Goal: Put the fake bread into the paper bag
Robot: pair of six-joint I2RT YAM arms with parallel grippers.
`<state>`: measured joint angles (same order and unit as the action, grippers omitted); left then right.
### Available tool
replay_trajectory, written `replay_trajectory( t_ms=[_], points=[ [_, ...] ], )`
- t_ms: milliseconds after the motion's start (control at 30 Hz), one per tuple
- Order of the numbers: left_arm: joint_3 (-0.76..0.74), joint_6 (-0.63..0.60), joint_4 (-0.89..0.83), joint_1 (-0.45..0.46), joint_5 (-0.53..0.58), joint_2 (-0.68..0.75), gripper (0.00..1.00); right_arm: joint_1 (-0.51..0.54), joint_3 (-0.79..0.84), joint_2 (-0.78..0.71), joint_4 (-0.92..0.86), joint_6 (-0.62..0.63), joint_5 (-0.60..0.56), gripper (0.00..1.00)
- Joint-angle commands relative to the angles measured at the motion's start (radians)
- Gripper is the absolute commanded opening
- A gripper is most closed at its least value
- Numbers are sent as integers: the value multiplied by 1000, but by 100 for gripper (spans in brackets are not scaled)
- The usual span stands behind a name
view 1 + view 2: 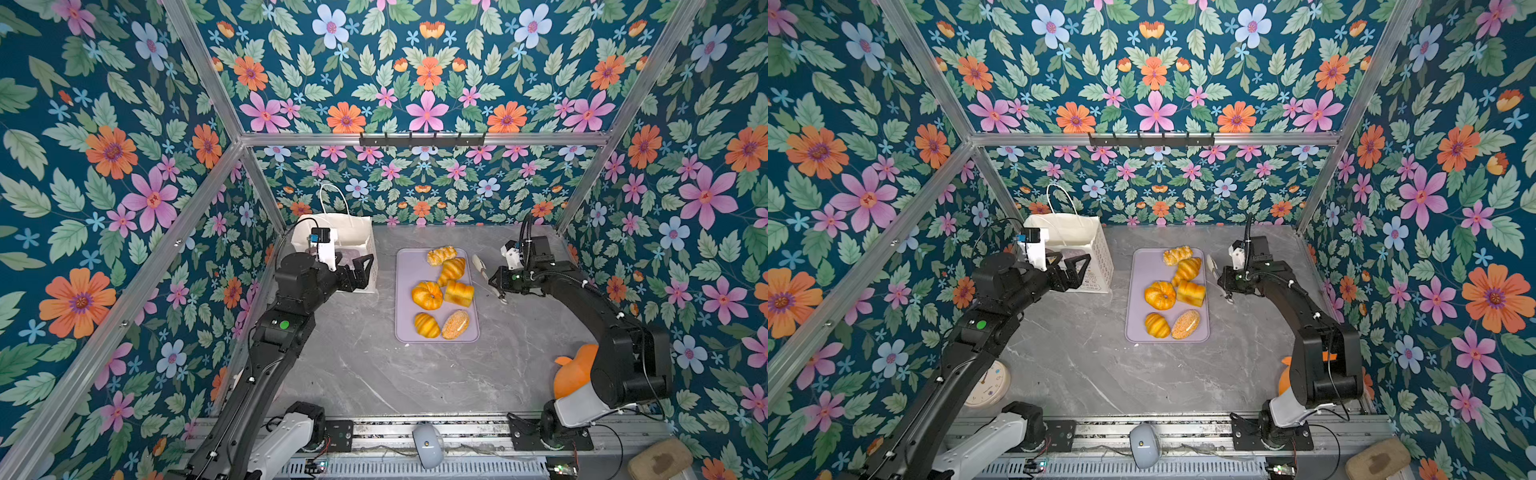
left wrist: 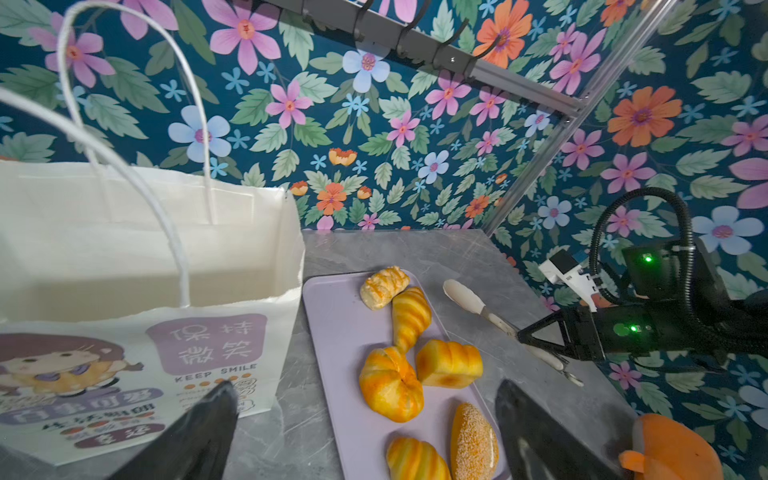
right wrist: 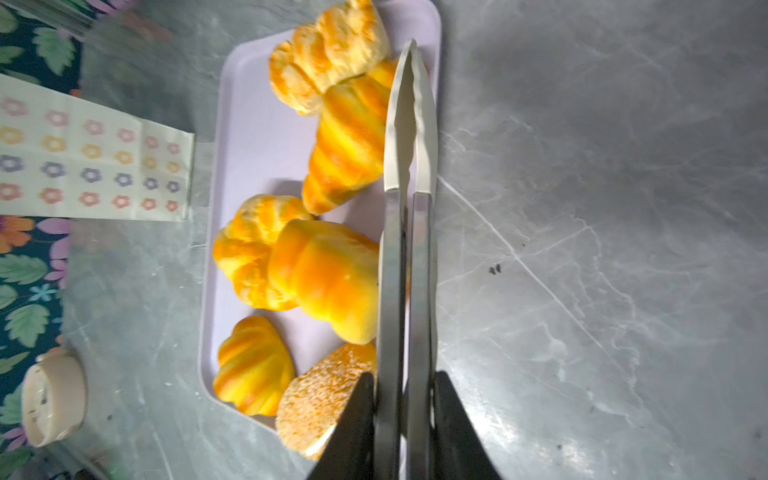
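Left gripper (image 1: pixel 360 272) jaws wide apart, arm bent forward; right gripper (image 3: pixel 405 380) clamped on tongs (image 3: pixel 409 124), arm stretched inward.

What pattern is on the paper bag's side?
Paper bag: rows of small pastel flowers, clearest in right wrist view.

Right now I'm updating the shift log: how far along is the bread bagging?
Done: nothing is bagged; the visible inside of the paper bag is bare. In hand: the right gripper has its jaws shut on the tongs, held beside the tray. Left: all six fake breads lie on the tray, and the left gripper hangs open by the bag.
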<state>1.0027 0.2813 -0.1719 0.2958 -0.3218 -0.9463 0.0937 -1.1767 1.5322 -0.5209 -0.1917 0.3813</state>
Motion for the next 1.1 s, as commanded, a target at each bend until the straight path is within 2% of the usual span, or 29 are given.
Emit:
replay_trajectory(
  t_ms=[0, 200, 333, 467, 533, 667, 767, 1000, 1067],
  points=[
    [-1, -25, 104, 4, -69, -10, 97, 1, -4, -45, -41, -29, 77, 22],
    [-17, -19, 141, 10, -79, -22, 98, 6, -11, -99, -73, -48, 124, 22],
    [-16, -82, 154, 51, -95, -43, 98, 45, -42, -115, -101, -55, 173, 22],
    [-37, -263, 200, 161, -101, -77, 97, 107, -70, -124, -102, -80, 218, 22],
    [-54, -374, 240, 212, -138, -108, 97, 140, -85, -120, -102, -93, 237, 22],
    [-75, -595, 295, 269, -210, -182, 99, 208, -105, -109, -94, -118, 266, 22],
    [-66, -752, 289, 305, -220, -238, 99, 246, -121, -104, -99, -128, 275, 22],
    [-17, -906, 288, 331, -213, -385, 96, 311, -135, -84, -98, -149, 303, 22],
    [-11, -937, 295, 346, -166, -416, 96, 317, -135, -80, -94, -153, 307, 22]
  ],
)
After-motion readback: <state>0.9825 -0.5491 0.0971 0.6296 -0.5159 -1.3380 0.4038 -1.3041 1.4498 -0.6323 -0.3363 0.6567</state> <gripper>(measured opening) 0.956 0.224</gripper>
